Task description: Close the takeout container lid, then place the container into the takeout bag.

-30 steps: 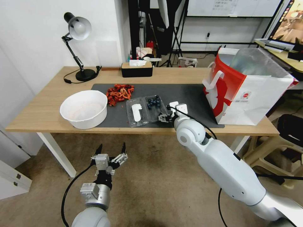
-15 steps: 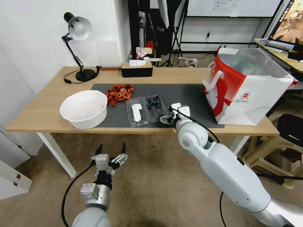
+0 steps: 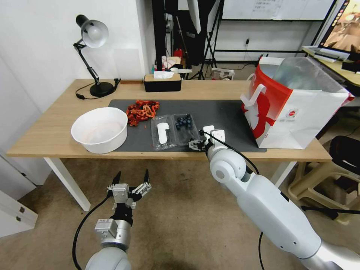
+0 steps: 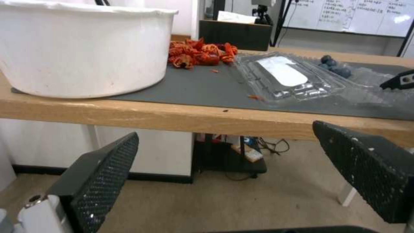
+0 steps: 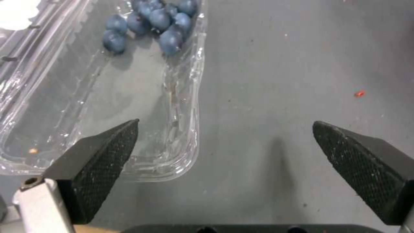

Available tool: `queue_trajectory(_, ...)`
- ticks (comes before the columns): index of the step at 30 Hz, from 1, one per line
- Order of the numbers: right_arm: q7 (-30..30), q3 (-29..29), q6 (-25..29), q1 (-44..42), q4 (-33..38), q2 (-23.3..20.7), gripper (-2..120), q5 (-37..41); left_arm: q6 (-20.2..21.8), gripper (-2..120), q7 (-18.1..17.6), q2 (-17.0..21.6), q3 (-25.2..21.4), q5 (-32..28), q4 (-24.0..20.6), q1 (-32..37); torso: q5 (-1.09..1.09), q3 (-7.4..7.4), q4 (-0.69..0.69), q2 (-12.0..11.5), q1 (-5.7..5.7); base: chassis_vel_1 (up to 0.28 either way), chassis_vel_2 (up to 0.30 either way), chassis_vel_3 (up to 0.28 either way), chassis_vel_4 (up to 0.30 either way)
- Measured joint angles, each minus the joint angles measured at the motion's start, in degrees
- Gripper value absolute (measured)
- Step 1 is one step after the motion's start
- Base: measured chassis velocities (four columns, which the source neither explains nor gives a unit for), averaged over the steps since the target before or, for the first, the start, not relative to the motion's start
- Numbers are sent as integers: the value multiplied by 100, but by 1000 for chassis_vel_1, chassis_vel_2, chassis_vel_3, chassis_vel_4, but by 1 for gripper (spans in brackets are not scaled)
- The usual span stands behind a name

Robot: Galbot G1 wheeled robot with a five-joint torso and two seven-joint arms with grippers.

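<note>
The small clear plastic clamshell takeout container [image 3: 174, 131] lies open on the dark grey mat [image 3: 217, 112], its labelled lid [image 3: 162, 132] flat beside the blueberries [image 5: 151, 19]. The right gripper [image 3: 195, 144] hovers spread at its near corner. The left gripper [image 3: 129, 181] hangs spread below the wooden table [image 3: 48, 131]. The red-and-white paper takeout bag [image 3: 296, 108] stands well apart.

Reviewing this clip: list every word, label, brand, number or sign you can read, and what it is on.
No text is readable.
Lid: white oblong label, appears blank.
Takeout bag: small round red logo, with print beneath it too small to read.
Whiteboard: handwritten rows, too blurred to read.
Monitor: screen content illegible.
</note>
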Motion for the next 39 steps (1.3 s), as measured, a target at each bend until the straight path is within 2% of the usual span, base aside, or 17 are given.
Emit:
queue_trajectory(22, 115, -56, 0, 2, 23, 123, 100, 42, -59, 100, -46, -1, -19, 3, 30, -16, 0, 0, 0, 0, 0, 0, 0, 0, 0)
queue_trajectory(29, -262, 245, 82, -153, 279, 70, 100, -379, -65, 100, -48, -3, -13, 3, 29, -29, 1, 0, 0, 0, 0, 0, 0, 0, 0)
queue_trajectory(31, -507, 379, 309, -247, 417, 14, 100, -614, -69, 100, -48, 1, -12, 2, 28, -37, 1, 0, 0, 0, 0, 0, 0, 0, 0)
queue_trajectory(32, -812, 503, 666, -395, 550, -74, 100, -925, -72, 100, -49, 6, -12, -3, 24, -41, 1, 0, 0, 0, 0, 0, 0, 0, 0)
queue_trajectory(33, -812, 503, 666, -395, 550, -74, 100, -925, -72, 100, -49, 6, -12, -3, 24, -41, 1, 0, 0, 0, 0, 0, 0, 0, 0)
queue_trajectory(36, -1590, 893, 1705, -970, 815, -300, 100, -1732, -74, 100, -48, 15, -11, -29, 8, -42, 1, 0, 1, 0, 0, 0, 0, 0, 0)
queue_trajectory(37, -1590, 893, 1705, -970, 815, -300, 100, -1732, -74, 100, -48, 15, -11, -29, 8, -42, 1, 0, 1, 0, 0, 0, 0, 0, 0)
queue_trajectory(39, -2223, 1279, 2604, -1520, 895, -457, 100, -2392, -74, 100, -45, 19, -16, -54, -15, -39, 2, 0, 0, 0, 0, 0, 0, 0, 0)
